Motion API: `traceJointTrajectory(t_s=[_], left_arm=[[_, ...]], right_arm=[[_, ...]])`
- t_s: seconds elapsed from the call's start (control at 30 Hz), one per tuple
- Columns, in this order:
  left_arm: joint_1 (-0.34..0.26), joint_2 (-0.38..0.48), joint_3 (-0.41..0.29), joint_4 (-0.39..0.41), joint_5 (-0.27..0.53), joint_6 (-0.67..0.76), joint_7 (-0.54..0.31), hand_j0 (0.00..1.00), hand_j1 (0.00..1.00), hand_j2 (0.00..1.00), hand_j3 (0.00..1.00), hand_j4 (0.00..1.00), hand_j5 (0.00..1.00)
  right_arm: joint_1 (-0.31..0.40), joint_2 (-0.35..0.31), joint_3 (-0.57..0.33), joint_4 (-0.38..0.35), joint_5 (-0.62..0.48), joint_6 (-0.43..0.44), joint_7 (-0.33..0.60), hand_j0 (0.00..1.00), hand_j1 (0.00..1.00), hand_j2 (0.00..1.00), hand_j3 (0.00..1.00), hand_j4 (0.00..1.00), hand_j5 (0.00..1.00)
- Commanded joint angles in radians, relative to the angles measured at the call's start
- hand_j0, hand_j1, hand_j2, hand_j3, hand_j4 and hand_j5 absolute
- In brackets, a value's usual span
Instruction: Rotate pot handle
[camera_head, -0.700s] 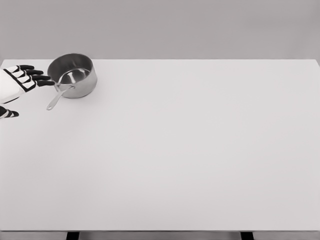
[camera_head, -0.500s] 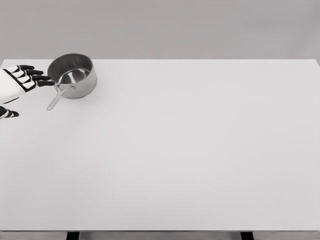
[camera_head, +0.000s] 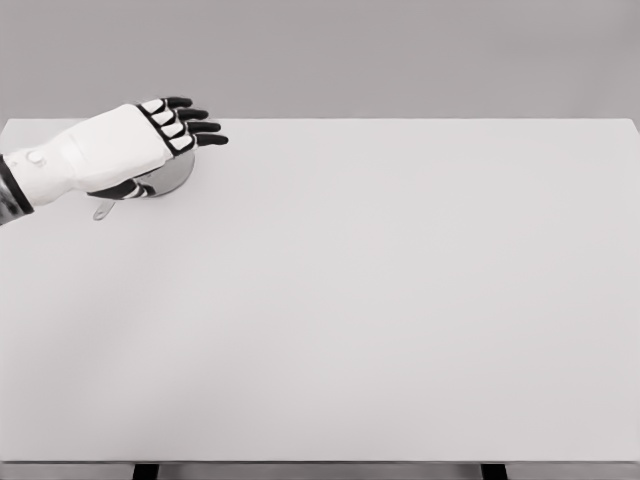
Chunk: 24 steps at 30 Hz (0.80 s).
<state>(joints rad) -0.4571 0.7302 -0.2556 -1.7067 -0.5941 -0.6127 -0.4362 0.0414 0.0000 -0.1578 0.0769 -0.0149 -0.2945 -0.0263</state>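
Left hand (camera_head: 130, 150) flat over steel pot (camera_head: 178, 172) at far left of table (camera_head: 400, 300), fingers (camera_head: 190, 127) extended, spread, gripping nothing; handle (camera_head: 103, 211) tip visible below.

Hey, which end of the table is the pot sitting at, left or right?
The left end: the pot sits at the table's far-left corner, mostly hidden under the left hand.
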Motion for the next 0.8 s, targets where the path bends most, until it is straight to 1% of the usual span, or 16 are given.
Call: traceJointTrajectory(t_s=[0.0, 0.07, 0.13, 0.17, 0.23, 0.3, 0.33, 0.57, 0.67, 0.77], left_arm=[[-0.002, -0.058, -0.039, 0.024, -0.073, 0.002, 0.001, 1.00, 1.00, 1.00, 1.00, 1.00, 1.00], [-0.002, -0.113, -0.045, 0.081, -0.133, 0.002, 0.002, 1.00, 1.00, 1.00, 1.00, 1.00, 1.00], [-0.002, -0.130, -0.045, 0.133, -0.190, 0.002, 0.005, 1.00, 1.00, 1.00, 1.00, 1.00, 1.00], [-0.005, -0.130, -0.044, 0.165, -0.197, 0.002, 0.007, 1.00, 1.00, 1.00, 1.00, 1.00, 1.00], [-0.011, -0.130, -0.042, 0.200, -0.201, 0.002, 0.007, 1.00, 1.00, 1.00, 1.00, 1.00, 1.00], [-0.009, -0.126, -0.039, 0.234, -0.201, 0.002, 0.033, 1.00, 1.00, 1.00, 1.00, 1.00, 1.00], [-0.009, -0.123, -0.037, 0.246, -0.201, 0.002, 0.037, 1.00, 1.00, 1.00, 1.00, 1.00, 1.00], [-0.011, -0.127, -0.021, 0.251, -0.199, 0.002, 0.042, 1.00, 1.00, 1.00, 1.00, 1.00, 1.00], [-0.008, -0.124, -0.021, 0.278, -0.199, 0.002, 0.088, 1.00, 1.00, 1.00, 1.00, 1.00, 1.00], [-0.008, -0.127, -0.021, 0.309, -0.199, 0.002, 0.094, 1.00, 1.00, 1.00, 1.00, 1.00, 1.00]], right_arm=[[0.000, 0.000, 0.000, 0.000, 0.000, 0.000, 0.000, 1.00, 1.00, 1.00, 1.00, 1.00, 1.00], [0.000, 0.000, 0.000, 0.000, 0.000, 0.000, 0.000, 1.00, 1.00, 1.00, 1.00, 1.00, 1.00], [0.000, 0.000, 0.000, 0.000, 0.000, 0.000, 0.000, 1.00, 1.00, 1.00, 1.00, 1.00, 1.00], [0.000, 0.000, 0.000, 0.000, 0.000, 0.000, 0.000, 1.00, 1.00, 1.00, 1.00, 1.00, 1.00], [0.000, 0.000, 0.000, 0.000, 0.000, 0.000, 0.000, 1.00, 1.00, 1.00, 1.00, 1.00, 1.00], [0.000, 0.000, 0.000, 0.000, 0.000, 0.000, 0.000, 1.00, 1.00, 1.00, 1.00, 1.00, 1.00], [0.000, 0.000, 0.000, 0.000, 0.000, 0.000, 0.000, 1.00, 1.00, 1.00, 1.00, 1.00, 1.00], [0.000, 0.000, 0.000, 0.000, 0.000, 0.000, 0.000, 1.00, 1.00, 1.00, 1.00, 1.00, 1.00], [0.000, 0.000, 0.000, 0.000, 0.000, 0.000, 0.000, 1.00, 1.00, 1.00, 1.00, 1.00, 1.00], [0.000, 0.000, 0.000, 0.000, 0.000, 0.000, -0.001, 1.00, 1.00, 1.00, 1.00, 1.00, 1.00]])
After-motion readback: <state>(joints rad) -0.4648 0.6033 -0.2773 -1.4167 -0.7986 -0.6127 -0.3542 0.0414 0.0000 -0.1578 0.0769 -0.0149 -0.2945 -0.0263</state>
